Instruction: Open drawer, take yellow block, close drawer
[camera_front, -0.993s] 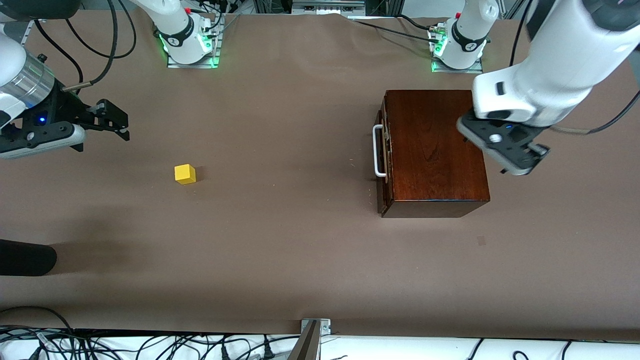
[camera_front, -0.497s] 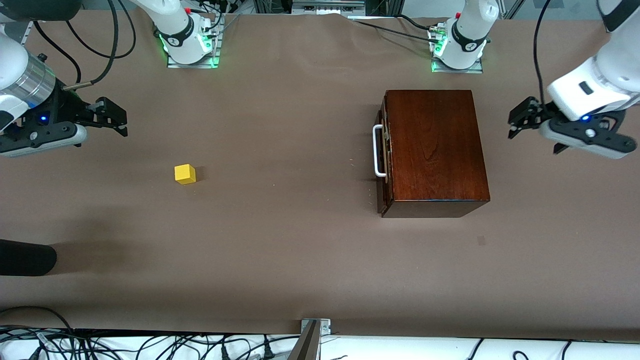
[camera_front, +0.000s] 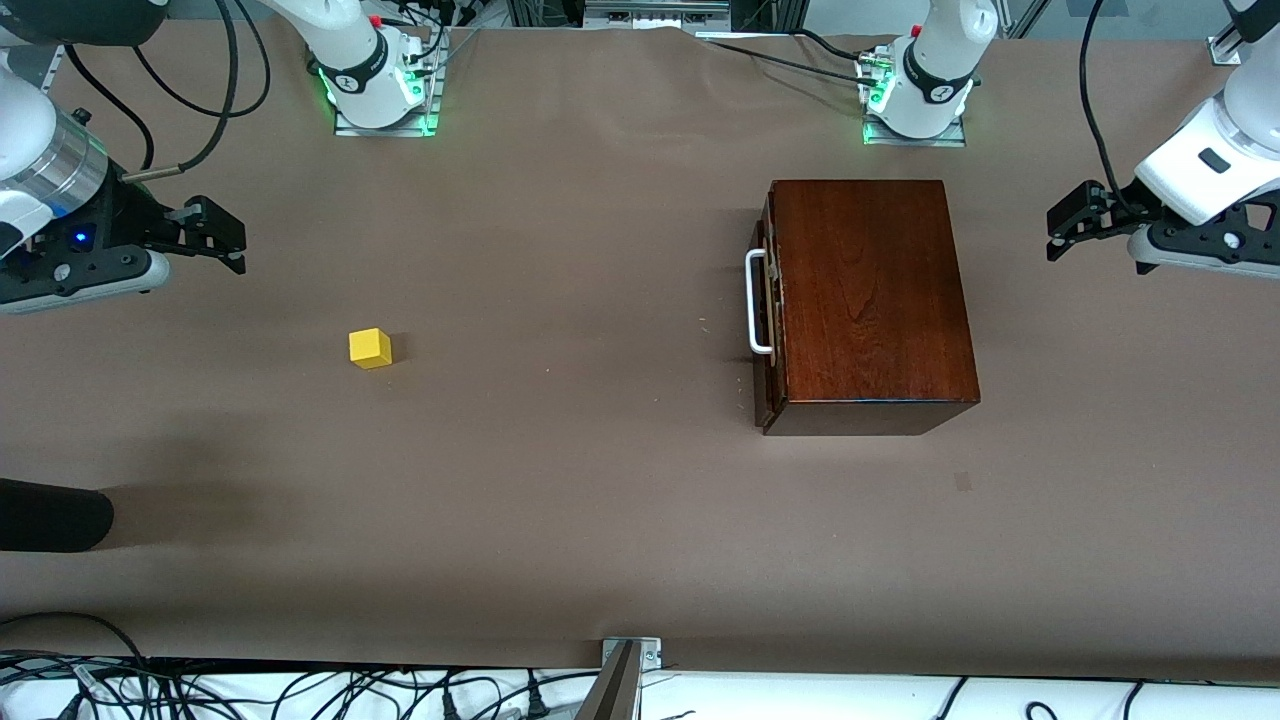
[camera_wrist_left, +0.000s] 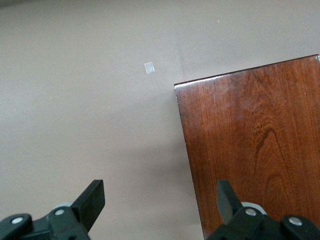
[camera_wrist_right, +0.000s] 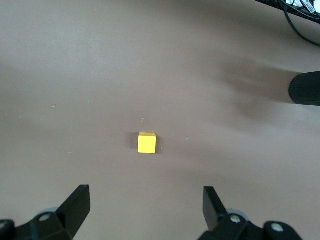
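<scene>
The dark reddish-brown wooden box (camera_front: 870, 300) stands toward the left arm's end of the table. Its drawer (camera_front: 770, 335) is shut, and the white bar handle (camera_front: 756, 302) faces the table's middle. The yellow block (camera_front: 370, 349) sits alone on the brown table toward the right arm's end. My right gripper (camera_front: 218, 236) hangs open over bare table, apart from the block; in the right wrist view the block (camera_wrist_right: 147, 143) lies ahead of the empty open gripper (camera_wrist_right: 146, 197). My left gripper (camera_front: 1072, 222) is open and empty over the table beside the box (camera_wrist_left: 255, 145).
A black cylinder (camera_front: 50, 515) pokes in at the right arm's end, nearer the front camera than the block, and shows as a black cylinder (camera_wrist_right: 305, 88) in the right wrist view. A small patch (camera_front: 962, 481) marks the table near the box. Cables (camera_front: 300, 695) run along the near edge.
The left arm has swung from over the box out toward its own end of the table. The right gripper drew back slightly. Block and box have not moved.
</scene>
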